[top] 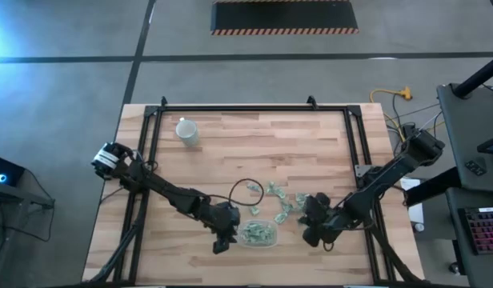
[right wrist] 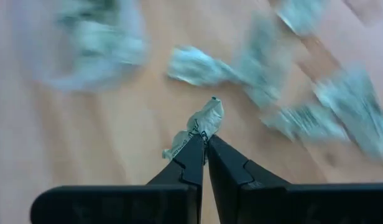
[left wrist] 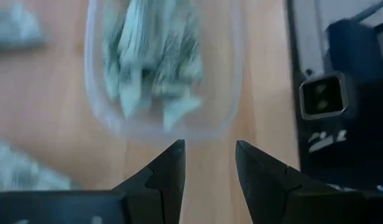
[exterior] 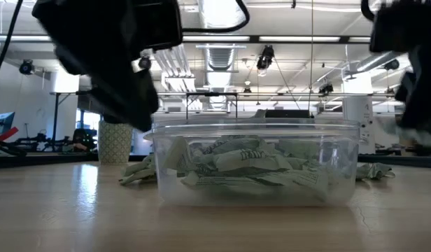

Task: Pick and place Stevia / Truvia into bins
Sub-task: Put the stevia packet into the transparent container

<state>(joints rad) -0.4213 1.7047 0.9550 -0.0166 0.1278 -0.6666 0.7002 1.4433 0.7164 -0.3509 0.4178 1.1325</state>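
The right pincer [right wrist: 204,140] pinches one sachet [right wrist: 204,119] beside the bin [top: 258,233]. The left pincer [left wrist: 209,155] waits just beside the bin, fingers a little apart, holding nothing.

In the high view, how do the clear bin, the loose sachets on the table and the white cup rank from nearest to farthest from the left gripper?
From the left gripper:
1. Clear bin, just beside it, toward the right arm.
2. Loose sachets, beyond the bin, mid-table.
3. White cup, far corner on the left arm's side.
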